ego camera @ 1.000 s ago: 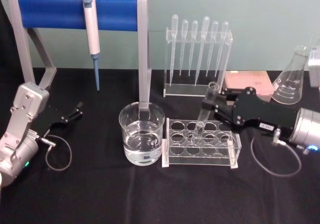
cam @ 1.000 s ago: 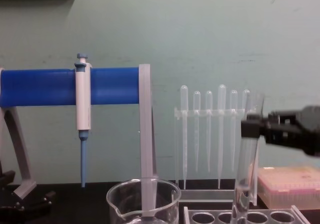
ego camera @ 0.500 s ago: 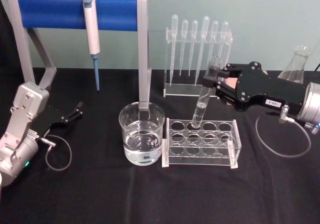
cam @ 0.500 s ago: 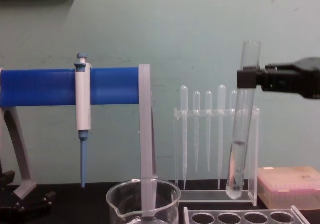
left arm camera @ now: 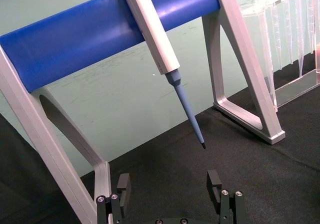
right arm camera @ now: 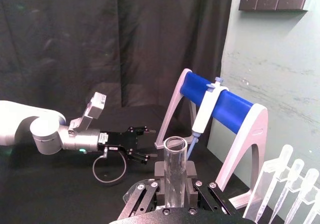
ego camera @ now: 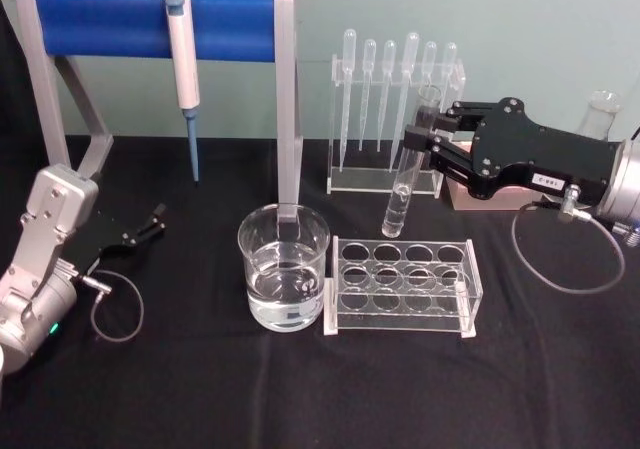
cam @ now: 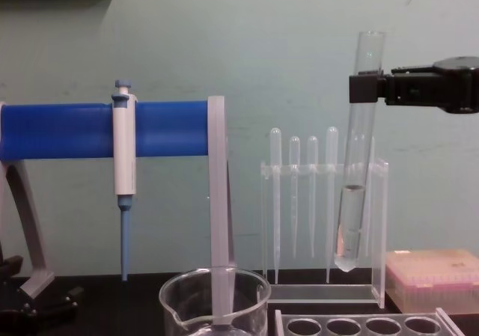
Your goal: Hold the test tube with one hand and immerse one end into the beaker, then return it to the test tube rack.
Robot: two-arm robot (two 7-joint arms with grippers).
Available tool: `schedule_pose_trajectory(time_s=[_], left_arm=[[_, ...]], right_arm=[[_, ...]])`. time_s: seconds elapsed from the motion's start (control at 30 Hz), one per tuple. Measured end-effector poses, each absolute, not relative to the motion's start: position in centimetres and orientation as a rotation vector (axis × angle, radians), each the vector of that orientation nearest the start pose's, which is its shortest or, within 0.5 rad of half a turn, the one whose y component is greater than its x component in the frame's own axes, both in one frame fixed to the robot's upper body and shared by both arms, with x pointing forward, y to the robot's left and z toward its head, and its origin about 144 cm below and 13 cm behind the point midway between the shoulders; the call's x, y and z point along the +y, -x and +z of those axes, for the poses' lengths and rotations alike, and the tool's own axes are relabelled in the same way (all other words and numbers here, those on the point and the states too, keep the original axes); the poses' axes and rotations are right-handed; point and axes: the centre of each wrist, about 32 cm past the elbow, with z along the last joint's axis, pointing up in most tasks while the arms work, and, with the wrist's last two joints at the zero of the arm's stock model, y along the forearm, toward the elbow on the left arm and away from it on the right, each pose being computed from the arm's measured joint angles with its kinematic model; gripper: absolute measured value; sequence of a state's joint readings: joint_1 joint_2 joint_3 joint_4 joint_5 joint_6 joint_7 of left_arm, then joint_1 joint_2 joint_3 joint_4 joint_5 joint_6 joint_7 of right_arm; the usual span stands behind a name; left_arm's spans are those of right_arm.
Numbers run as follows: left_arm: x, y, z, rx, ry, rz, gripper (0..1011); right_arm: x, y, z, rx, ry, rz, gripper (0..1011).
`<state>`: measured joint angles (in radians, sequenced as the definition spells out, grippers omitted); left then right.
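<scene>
The test tube (ego camera: 408,169) hangs clear of the table, slightly tilted, above the back of the clear rack (ego camera: 403,287). My right gripper (ego camera: 422,134) is shut on its upper part, just below the open rim. In the chest view the test tube (cam: 358,164) shows some liquid in its lower part, under the right gripper (cam: 367,89). The test tube (right arm camera: 175,174) also stands between the jaws in the right wrist view. The beaker (ego camera: 284,269), partly filled with water, stands left of the rack; its rim (cam: 215,285) shows low in the chest view. My left gripper (ego camera: 150,224) rests open at the far left, parked (left arm camera: 169,189).
A blue-barred stand (ego camera: 150,24) carries a white-and-blue micropipette (ego camera: 182,59) at the back left. A clear holder with several plastic pipettes (ego camera: 395,119) stands behind the tube. A pink box (cam: 434,276) and a glass flask (ego camera: 598,114) sit at the right.
My right gripper has lifted the test tube up out of the rack hole. The tube's bottom now hangs well above the rack. The left arm has not moved.
</scene>
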<state>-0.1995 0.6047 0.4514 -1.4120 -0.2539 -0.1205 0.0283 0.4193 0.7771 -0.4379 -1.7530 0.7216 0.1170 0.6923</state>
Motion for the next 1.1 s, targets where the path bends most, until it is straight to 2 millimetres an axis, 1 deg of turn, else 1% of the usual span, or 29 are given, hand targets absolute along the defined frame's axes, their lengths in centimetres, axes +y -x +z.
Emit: schedule_pose_trajectory(time_s=[1.1], left_arm=[[30.97, -48.86, 113.98, -0.285, -0.304, 1.248, 1000]], right_arm=[[-29.82, -50.99, 131.52, -0.175, 0.064, -0.453, 242]])
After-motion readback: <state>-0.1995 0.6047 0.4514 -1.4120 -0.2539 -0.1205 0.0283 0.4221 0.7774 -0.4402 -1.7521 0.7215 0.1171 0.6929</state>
